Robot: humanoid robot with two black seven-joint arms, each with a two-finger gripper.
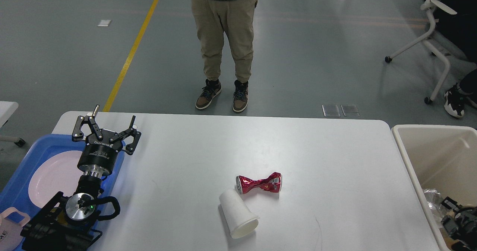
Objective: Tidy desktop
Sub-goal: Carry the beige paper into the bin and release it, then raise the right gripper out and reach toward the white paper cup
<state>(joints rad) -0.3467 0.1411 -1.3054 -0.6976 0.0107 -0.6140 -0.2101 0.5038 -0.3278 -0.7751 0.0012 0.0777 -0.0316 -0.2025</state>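
Well right of the left gripper's (111, 126) spread, empty fingers, the desktop (208, 146) bore a seemingly light, graspable-at-its-waist crushed can (259, 183).

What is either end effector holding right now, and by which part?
The left end effector is open and holds nothing. The right end effector, low over the beige bin, is too dark to tell.
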